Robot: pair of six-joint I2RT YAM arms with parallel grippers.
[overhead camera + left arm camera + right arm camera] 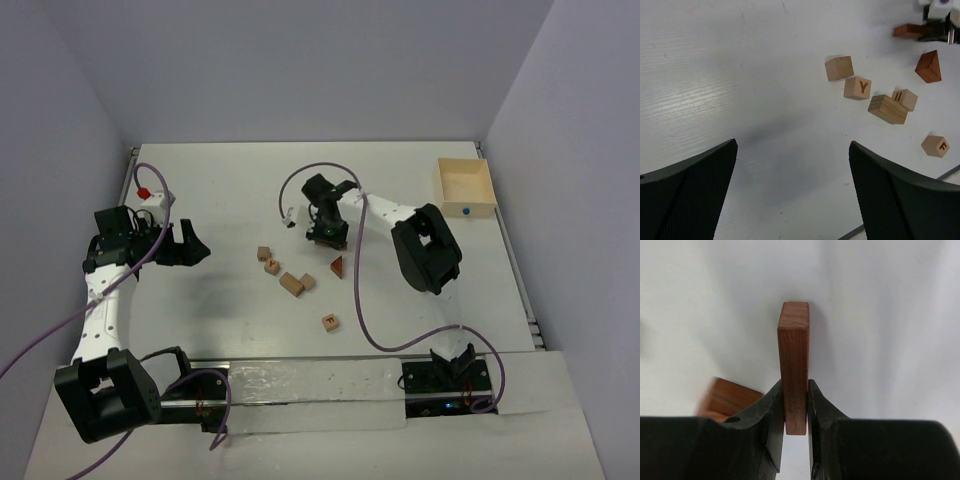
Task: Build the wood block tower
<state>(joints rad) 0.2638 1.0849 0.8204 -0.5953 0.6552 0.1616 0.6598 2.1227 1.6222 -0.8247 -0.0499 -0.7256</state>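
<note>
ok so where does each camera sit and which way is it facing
top: fixed above and behind, looking down on the table; left arm and right arm show, bases at the bottom
left wrist: on the left arm, facing down across the table at loose blocks; its open left fingers frame the bottom
right wrist: on the right arm, looking along its right fingers, shut on a bar
shared: top and left wrist both show the wedge

Right of centre in the left wrist view, one tan cube (857,88) bears a dark Y. A lower cube (935,146) at the right edge bears a turned F. A third cube (905,99) has an unreadable mark.
</note>
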